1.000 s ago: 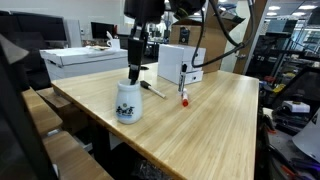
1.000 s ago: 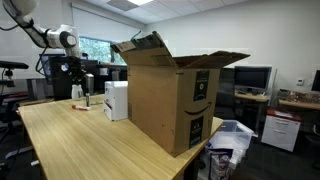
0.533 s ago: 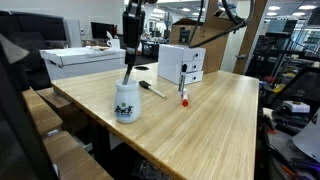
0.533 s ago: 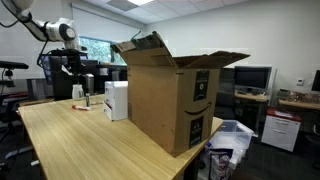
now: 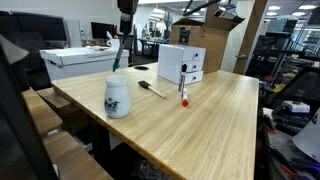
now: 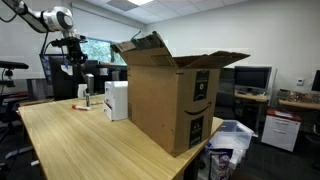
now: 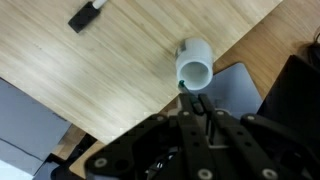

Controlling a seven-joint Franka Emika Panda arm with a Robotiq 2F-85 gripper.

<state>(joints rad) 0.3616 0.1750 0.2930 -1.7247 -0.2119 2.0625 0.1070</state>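
The white mug (image 5: 117,96) stands upright on the wooden surface (image 5: 215,120), near its front corner. The gripper (image 5: 121,33) hangs right above the mug, well apart from the rim, and points down. Its jaws are pinched tight on a thin green stick (image 5: 117,56), maybe a pen. The stick runs almost straight up and down. Its low end is just above the mug's open mouth, not inside. In the wrist view the mug (image 7: 194,66) is a round hole just under the gripper (image 7: 197,104). The arm is moving up.
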